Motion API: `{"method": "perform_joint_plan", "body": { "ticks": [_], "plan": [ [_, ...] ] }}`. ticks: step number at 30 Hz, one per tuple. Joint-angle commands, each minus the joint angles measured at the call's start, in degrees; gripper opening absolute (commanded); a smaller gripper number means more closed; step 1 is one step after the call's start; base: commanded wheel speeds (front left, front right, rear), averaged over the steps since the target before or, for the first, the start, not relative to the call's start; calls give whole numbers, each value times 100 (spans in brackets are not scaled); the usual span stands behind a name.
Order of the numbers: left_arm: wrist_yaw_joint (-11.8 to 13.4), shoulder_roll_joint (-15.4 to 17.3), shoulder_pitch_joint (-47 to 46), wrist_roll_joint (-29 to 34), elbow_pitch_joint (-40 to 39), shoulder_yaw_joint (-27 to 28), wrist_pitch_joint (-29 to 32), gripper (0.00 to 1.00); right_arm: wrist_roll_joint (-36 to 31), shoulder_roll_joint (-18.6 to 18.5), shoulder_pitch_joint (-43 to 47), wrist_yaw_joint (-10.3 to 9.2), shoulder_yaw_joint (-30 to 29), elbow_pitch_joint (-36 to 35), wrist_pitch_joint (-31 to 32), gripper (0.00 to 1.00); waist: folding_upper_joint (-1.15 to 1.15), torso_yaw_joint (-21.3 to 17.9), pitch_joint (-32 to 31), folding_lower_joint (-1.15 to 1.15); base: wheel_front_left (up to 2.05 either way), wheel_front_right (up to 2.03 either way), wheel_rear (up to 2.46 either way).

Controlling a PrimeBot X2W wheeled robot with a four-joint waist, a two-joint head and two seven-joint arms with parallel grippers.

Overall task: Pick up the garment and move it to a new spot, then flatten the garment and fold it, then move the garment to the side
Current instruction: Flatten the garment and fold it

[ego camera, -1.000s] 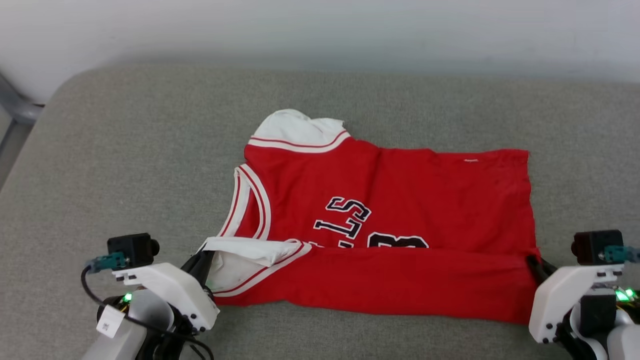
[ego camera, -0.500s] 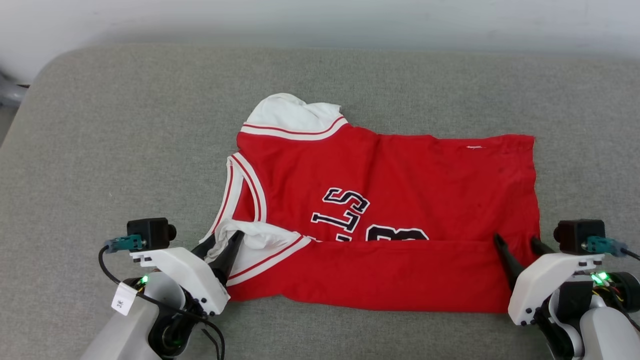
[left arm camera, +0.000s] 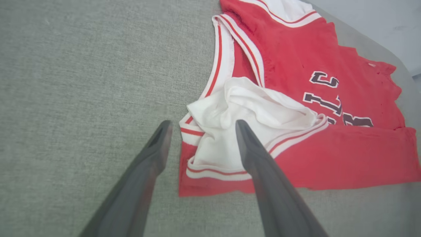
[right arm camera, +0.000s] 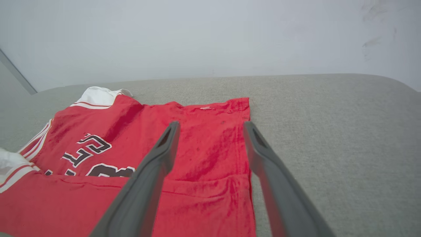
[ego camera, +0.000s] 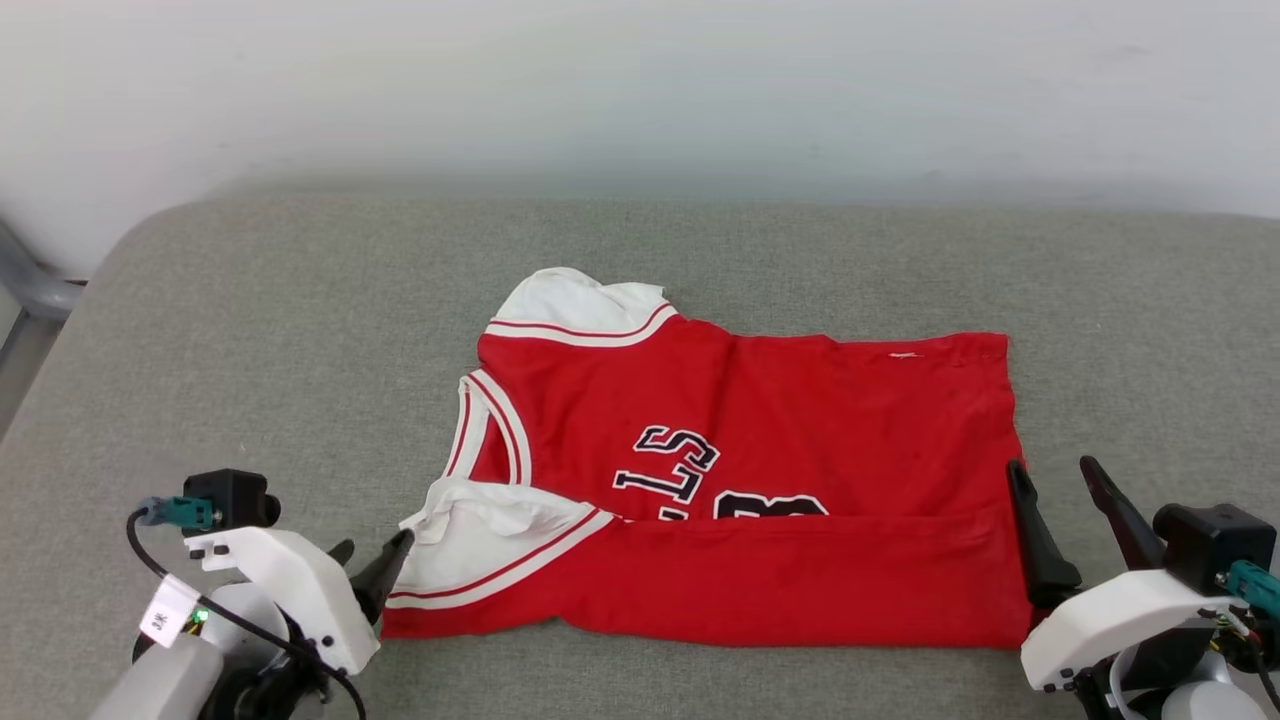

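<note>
The garment (ego camera: 740,470) is laid flat on the grey worktop (ego camera: 250,330), its near edge folded up over the lettering. The left gripper (ego camera: 372,545) is held at its white armhole corner, the right gripper (ego camera: 1052,467) at its hem corner. Both pairs of fingers are spread wide, and nothing is gripped.

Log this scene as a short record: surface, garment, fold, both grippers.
surface: grey padded surface
garment: red jersey, white trim, lying collar toward the robot's left
fold: near long edge folded over the front, covering part of the lettering
left gripper: open, at the near white armhole, holding nothing
right gripper: open, at the hem end, holding nothing
</note>
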Motion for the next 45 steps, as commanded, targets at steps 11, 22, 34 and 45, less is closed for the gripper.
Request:
{"method": "perform_joint_plan", "body": {
  "ticks": [11,22,34,45],
  "plan": [
    [541,753,340,-774,-1063,-74,2018,100,-21,194,198,-4,59,-668,287,100,0,-395,421,0,0,0,0],
    [342,380,390,-1006,-538,-490,2543,81,177,239,103,-4,-87,-638,402,100,0,-524,729,0,0,0,0],
    [-188,239,181,-898,-218,-364,1950,0,578,18,315,-4,-536,-727,2047,100,0,-353,476,0,0,0,0],
    [93,789,392,-659,-1291,-16,1556,0,639,-305,171,-4,-543,-967,4463,100,0,-135,473,0,0,0,0]
  ]
}}
